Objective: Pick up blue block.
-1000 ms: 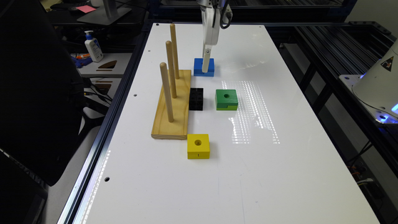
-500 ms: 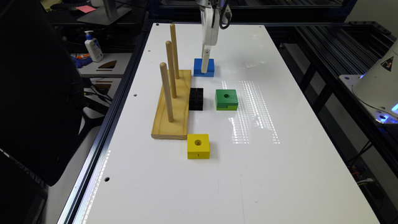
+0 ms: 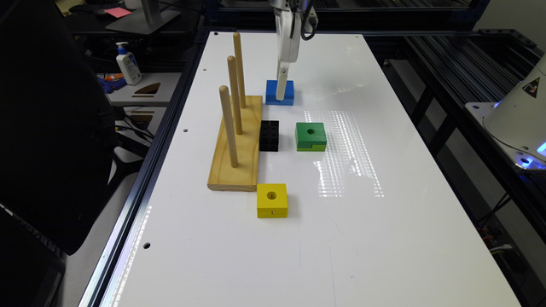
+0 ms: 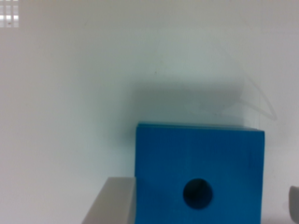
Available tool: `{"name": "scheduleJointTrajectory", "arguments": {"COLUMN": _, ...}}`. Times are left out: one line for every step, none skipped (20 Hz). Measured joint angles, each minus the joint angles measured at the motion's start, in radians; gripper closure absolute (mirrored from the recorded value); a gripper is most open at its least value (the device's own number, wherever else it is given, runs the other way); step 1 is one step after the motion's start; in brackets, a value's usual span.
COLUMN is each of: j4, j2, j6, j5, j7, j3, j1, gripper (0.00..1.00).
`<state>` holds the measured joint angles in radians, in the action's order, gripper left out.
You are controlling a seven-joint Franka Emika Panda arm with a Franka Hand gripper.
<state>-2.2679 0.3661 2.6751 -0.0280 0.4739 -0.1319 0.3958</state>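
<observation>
Blue block [image 4: 200, 172]: flat on the white table [image 3: 384, 221], just past the wooden peg board's [image 3: 237, 145] far end.
My gripper [image 3: 281, 94]: down around it.
My fingers [image 4: 112, 203]: apart, one each side; whether they touch it, I cannot tell.

You were clearly set up in a robotics lab, not anybody's home. The white table [image 3: 384, 238] sat in a black aluminium extrusion frame [image 3: 170, 106], with a white machine base [image 3: 518, 111] carrying a yellow warning sticker and a blue status light off to the exterior view's right. Beside it was a cluttered side desk [image 3: 140, 91] with a pump bottle [image 3: 128, 64] and a monitor stand [image 3: 147, 15].
</observation>
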Motion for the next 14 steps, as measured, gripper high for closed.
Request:
{"name": "scheduleJointTrajectory", "arguments": {"j4": 0.000, "j2": 0.002, "j6": 0.000, "j5": 0.0001, "j7": 0.000, "j3": 0.001, "j1": 0.002, "gripper": 0.00}}
{"name": "scheduleJointTrajectory", "arguments": {"j4": 0.000, "j2": 0.004, "j6": 0.000, "j5": 0.0002, "j7": -0.001, "j3": 0.001, "j1": 0.004, "gripper": 0.00}}
{"name": "scheduleJointTrajectory", "arguments": {"j4": 0.001, "j2": 0.006, "j6": 0.000, "j5": 0.0003, "j7": -0.001, "j3": 0.001, "j1": 0.005, "gripper": 0.00}}
{"name": "scheduleJointTrajectory", "arguments": {"j4": 0.002, "j2": 0.009, "j6": 0.000, "j5": 0.0004, "j7": -0.001, "j3": 0.001, "j1": 0.006, "gripper": 0.00}}
{"name": "scheduleJointTrajectory", "arguments": {"j4": 0.004, "j2": 0.013, "j6": 0.000, "j5": 0.0004, "j7": -0.001, "j3": 0.001, "j1": 0.007, "gripper": 0.00}}
{"name": "scheduleJointTrajectory", "arguments": {"j4": 0.006, "j2": 0.015, "j6": 0.000, "j5": 0.0004, "j7": -0.001, "j3": 0.001, "j1": 0.007, "gripper": 0.00}}
{"name": "scheduleJointTrajectory", "arguments": {"j4": 0.007, "j2": 0.016, "j6": 0.000, "j5": 0.0004, "j7": -0.001, "j3": 0.001, "j1": 0.007, "gripper": 0.00}}
{"name": "scheduleJointTrajectory", "arguments": {"j4": 0.008, "j2": 0.018, "j6": 0.000, "j5": 0.0004, "j7": -0.001, "j3": 0.001, "j1": 0.007, "gripper": 0.00}}
{"name": "scheduleJointTrajectory", "arguments": {"j4": 0.008, "j2": 0.024, "j6": 0.002, "j5": 0.0004, "j7": -0.001, "j3": 0.002, "j1": 0.007, "gripper": 0.00}}
{"name": "scheduleJointTrajectory", "arguments": {"j4": 0.009, "j2": 0.031, "j6": 0.007, "j5": 0.0004, "j7": -0.001, "j3": 0.002, "j1": 0.007, "gripper": 0.00}}
{"name": "scheduleJointTrajectory", "arguments": {"j4": 0.009, "j2": 0.042, "j6": 0.016, "j5": 0.0006, "j7": -0.001, "j3": 0.002, "j1": 0.007, "gripper": 0.00}}
{"name": "scheduleJointTrajectory", "arguments": {"j4": 0.009, "j2": 0.054, "j6": 0.029, "j5": 0.0009, "j7": -0.001, "j3": 0.002, "j1": 0.007, "gripper": 0.00}}
{"name": "scheduleJointTrajectory", "arguments": {"j4": 0.010, "j2": 0.067, "j6": 0.041, "j5": 0.0012, "j7": -0.001, "j3": 0.002, "j1": 0.007, "gripper": 0.00}}
{"name": "scheduleJointTrajectory", "arguments": {"j4": 0.013, "j2": 0.071, "j6": 0.049, "j5": 0.0028, "j7": 0.000, "j3": 0.002, "j1": 0.007, "gripper": 0.00}}
